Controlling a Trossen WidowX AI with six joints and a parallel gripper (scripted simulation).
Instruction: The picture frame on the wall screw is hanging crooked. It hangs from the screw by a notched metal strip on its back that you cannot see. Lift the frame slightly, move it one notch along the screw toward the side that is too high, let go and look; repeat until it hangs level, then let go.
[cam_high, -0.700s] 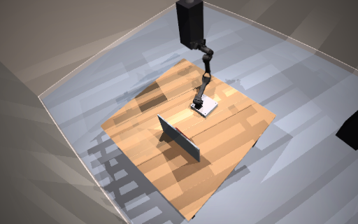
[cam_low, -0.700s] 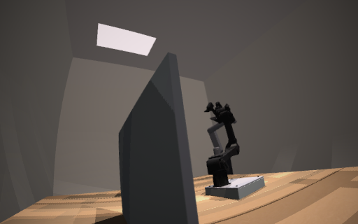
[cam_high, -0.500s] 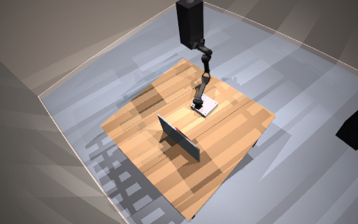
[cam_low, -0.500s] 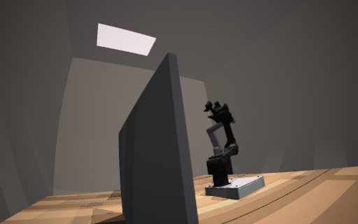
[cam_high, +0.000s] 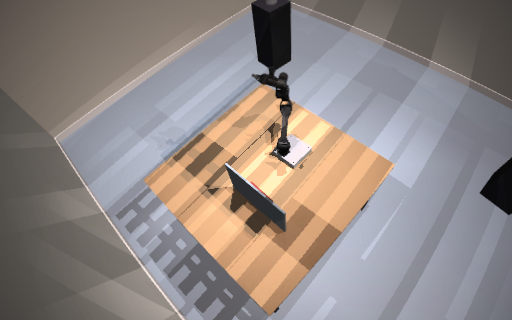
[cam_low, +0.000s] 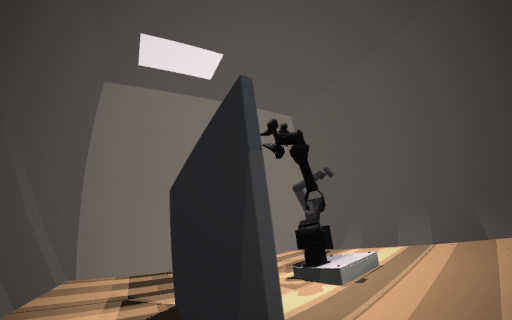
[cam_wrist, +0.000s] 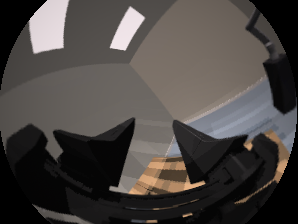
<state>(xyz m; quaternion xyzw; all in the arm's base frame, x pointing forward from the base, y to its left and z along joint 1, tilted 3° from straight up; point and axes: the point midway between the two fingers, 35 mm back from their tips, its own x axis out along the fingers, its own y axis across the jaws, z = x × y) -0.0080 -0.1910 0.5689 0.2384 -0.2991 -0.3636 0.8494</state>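
Note:
The wall panel stands upright on the table and shows its dark back in the top and exterior views. Of the picture frame, only a thin red strip shows over the panel's top edge in the top view. The screw, the notched strip and the frame's tilt are hidden. My gripper is open and empty, its two pointed fingers apart. It is raised high on the arm, on the frame's side of the panel and apart from it. The wrist view does not show the frame.
The arm's pale base plate sits on the wooden table, facing the panel's hidden side. A black block hangs beyond the arm. Another dark block is at the far right.

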